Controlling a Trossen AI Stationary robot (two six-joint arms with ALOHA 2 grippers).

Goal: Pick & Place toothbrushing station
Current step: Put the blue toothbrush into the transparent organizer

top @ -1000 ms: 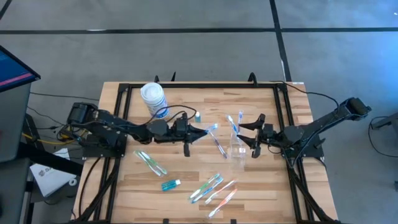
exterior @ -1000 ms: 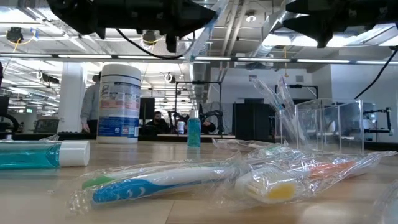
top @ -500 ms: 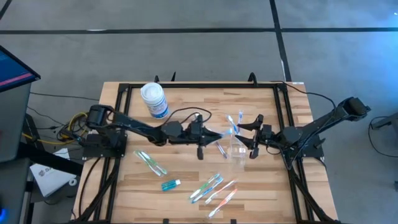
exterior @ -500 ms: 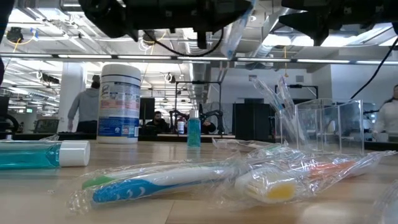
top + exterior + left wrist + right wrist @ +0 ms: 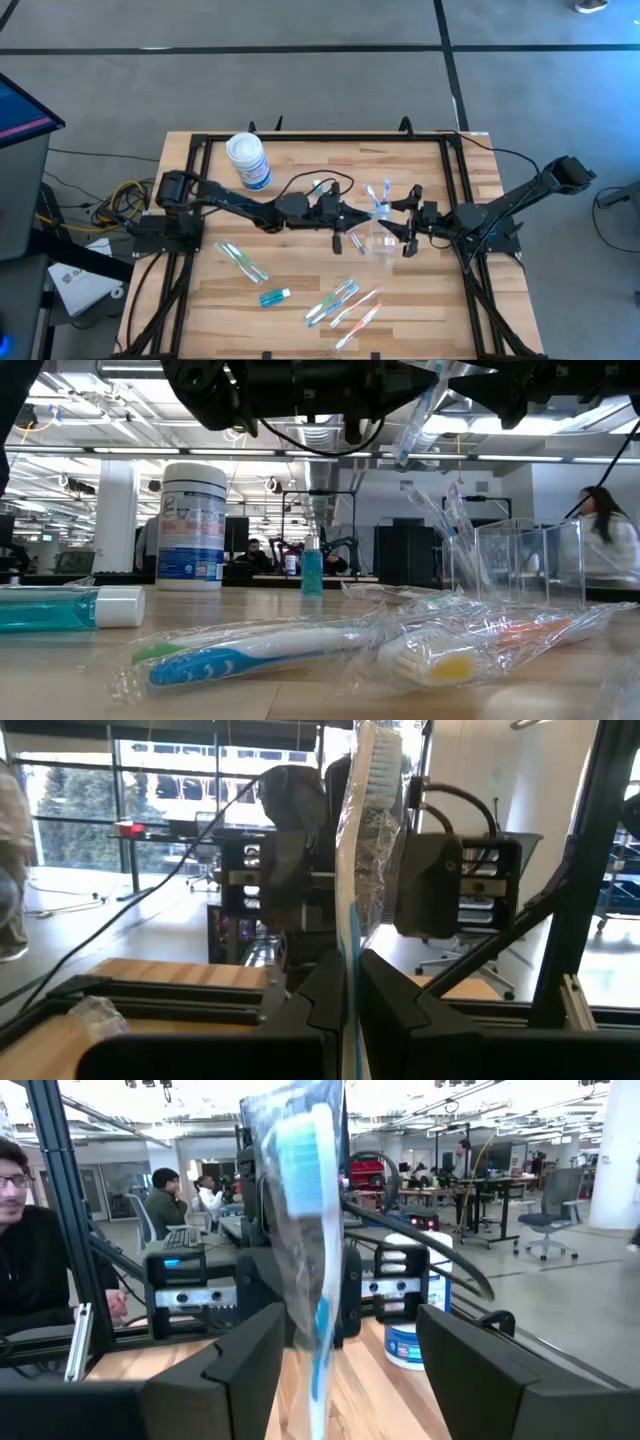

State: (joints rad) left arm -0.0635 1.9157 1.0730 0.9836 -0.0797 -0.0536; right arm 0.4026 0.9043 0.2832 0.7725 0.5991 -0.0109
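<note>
Left end effector [image 5: 352, 213], closed on a toothbrush [image 5: 368, 840]: white bristles, blue handle, clear wrapper, held upright near the cup [image 5: 384, 240]. Right end effector [image 5: 401, 228] open.

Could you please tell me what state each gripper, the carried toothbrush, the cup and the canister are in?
left gripper: shut on the wrapped toothbrush.
right gripper: open, holding nothing.
clear cup: upright, toothbrushes inside.
white canister: upright, lid on.
</note>
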